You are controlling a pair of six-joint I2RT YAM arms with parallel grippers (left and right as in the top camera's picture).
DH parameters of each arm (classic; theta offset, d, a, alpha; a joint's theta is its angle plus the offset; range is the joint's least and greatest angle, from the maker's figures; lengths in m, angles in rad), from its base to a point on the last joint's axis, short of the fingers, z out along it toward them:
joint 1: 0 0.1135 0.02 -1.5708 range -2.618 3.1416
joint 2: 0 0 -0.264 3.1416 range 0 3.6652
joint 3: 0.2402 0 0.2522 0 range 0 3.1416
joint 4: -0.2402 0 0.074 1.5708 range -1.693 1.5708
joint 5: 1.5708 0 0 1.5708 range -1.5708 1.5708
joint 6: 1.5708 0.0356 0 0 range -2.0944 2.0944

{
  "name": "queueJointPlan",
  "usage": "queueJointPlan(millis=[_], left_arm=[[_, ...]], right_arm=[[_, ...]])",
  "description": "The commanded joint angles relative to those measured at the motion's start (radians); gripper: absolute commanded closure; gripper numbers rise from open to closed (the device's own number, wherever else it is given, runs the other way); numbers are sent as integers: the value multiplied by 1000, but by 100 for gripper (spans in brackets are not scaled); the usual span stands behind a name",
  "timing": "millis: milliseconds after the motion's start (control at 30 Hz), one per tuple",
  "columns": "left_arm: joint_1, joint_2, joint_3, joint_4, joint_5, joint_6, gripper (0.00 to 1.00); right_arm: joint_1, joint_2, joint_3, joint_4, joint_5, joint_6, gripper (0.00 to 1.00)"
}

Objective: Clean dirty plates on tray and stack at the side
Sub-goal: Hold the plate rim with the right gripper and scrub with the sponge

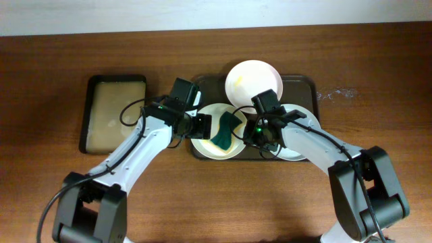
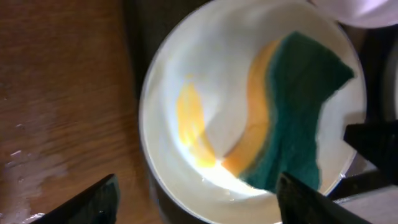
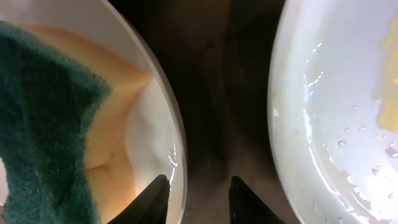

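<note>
The dark tray [image 1: 304,82] holds three white plates. The far plate [image 1: 253,81] has a yellow smear. The left plate [image 1: 206,140] carries a green-and-yellow sponge [image 1: 226,130]. The right plate [image 1: 304,128] lies partly under my right arm. My left gripper [image 1: 200,126] is open at the left plate's left rim. In the left wrist view its fingers [image 2: 199,205] straddle the rim of the plate [image 2: 230,68], which has a yellow smear [image 2: 193,124] beside the sponge [image 2: 298,118]. My right gripper [image 3: 199,199] is open, with one finger over the left plate's rim [image 3: 149,124] and one over the tray [image 3: 224,93]. The right plate [image 3: 329,112] is wet.
A smaller black tray with tan lining [image 1: 115,111] lies on the wooden table to the left of the big tray. Water drops [image 1: 334,94] glisten on the table right of the big tray. Both arms meet over the tray's middle.
</note>
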Motion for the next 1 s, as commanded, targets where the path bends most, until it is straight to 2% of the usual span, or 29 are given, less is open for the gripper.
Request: queueJointPlan(millis=[0, 133, 233, 367, 467, 700, 800, 900, 933, 967], left_arm=[[0, 24, -3, 35, 98, 37, 27], [0, 64, -4, 78, 183, 70, 36], [-6, 104, -3, 119, 251, 105, 32], [-23, 142, -4, 162, 312, 160, 33], [-37, 174, -3, 200, 317, 160, 32], [-65, 227, -4, 252, 328, 160, 38], [-86, 257, -3, 263, 295, 160, 48], [-92, 264, -3, 251, 94, 147, 72], [-91, 264, -3, 248, -6, 115, 85], [-91, 263, -2, 237, -68, 91, 90]], right_arm=[[5, 4, -55, 37, 28, -12, 81], [4, 4, -63, 54, 24, -13, 87], [4, 4, -63, 63, 16, -48, 88], [4, 4, -63, 72, -7, -66, 88], [4, 4, -63, 77, -14, -66, 88], [4, 4, -63, 77, -13, -66, 88], [4, 4, -63, 77, -13, -66, 88], [4, 4, -63, 77, -13, -66, 88], [4, 4, -63, 77, -10, -74, 88], [4, 4, -63, 77, -9, -74, 88]])
